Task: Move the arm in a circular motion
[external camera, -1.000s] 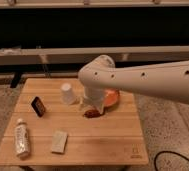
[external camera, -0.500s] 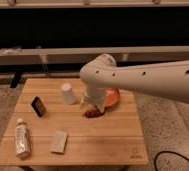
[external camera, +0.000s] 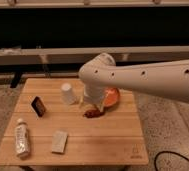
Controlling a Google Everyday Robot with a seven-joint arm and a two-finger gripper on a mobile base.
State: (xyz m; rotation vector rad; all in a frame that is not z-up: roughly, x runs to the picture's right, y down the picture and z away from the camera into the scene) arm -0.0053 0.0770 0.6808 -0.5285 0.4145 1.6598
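The cream-white arm reaches in from the right edge, a thick tube with small dark holes ending in a bulbous joint over the middle of the wooden table. From that joint a narrower white section points down to the gripper, which hangs well above the table beside the orange plate and over a dark brown object.
A small white cup stands left of the gripper. A dark phone-like object lies further left. A clear bottle lies at the front left, and a pale flat packet beside it. A dark cable lies on the floor.
The arm has barely moved; its joint and gripper end sit in about the same place. The objects on the table have not moved.
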